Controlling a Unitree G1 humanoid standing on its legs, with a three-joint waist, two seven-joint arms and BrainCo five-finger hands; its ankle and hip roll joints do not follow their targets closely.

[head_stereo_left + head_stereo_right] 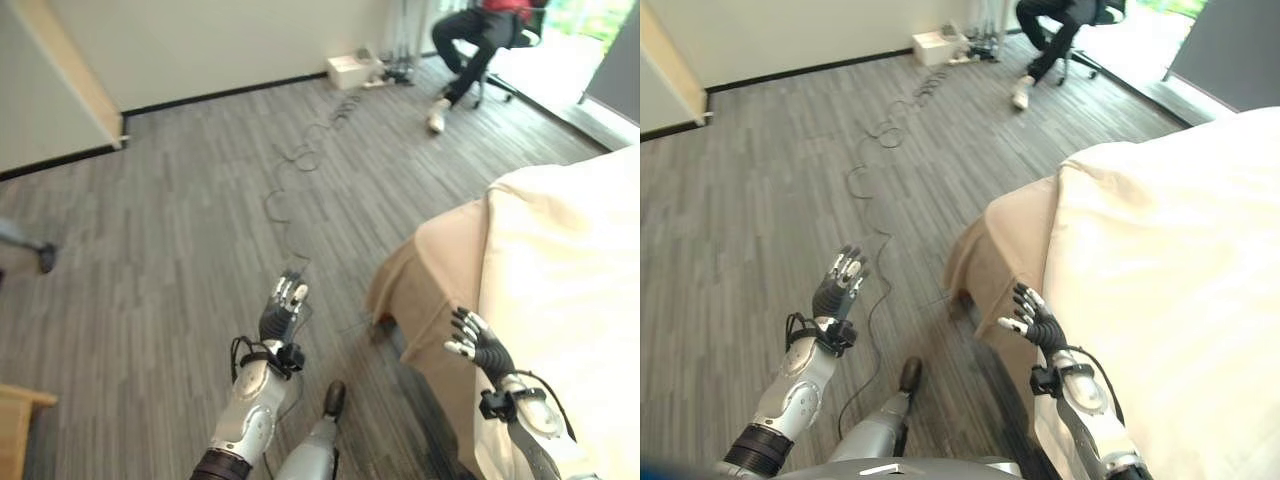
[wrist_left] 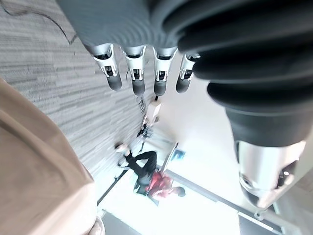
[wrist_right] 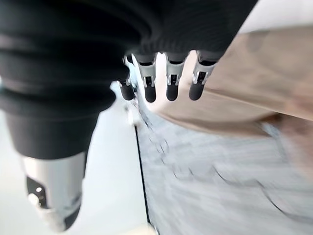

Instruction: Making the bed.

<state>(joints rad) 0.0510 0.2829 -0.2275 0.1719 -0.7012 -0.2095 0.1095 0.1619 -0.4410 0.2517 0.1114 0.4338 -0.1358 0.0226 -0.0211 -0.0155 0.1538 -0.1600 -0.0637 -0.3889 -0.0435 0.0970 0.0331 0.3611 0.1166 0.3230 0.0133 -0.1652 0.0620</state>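
Left hand point(image 1: 283, 308): raised over the wood-grain floor point(image 1: 160, 230), fingers straight and relaxed, holding nothing.
Right hand point(image 1: 478, 342): fingers loosely spread, empty, at the bed's near corner.
Bed point(image 1: 570, 280): cream cover over a tan sheet point(image 1: 425, 270), right of the left hand, beneath the right hand.
Risk: probably a shallow pinch that slips off the cover.
Seated person point(image 1: 480, 40): far behind, beyond the bed.
Writing: none legible.

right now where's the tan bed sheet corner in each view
Left eye view: tan sheet corner right of centre, beside the right hand.
Right eye view: centre.
Left wrist view: along one edge.
Right wrist view: past the fingers.
Shared landmark: wood-grain floor.
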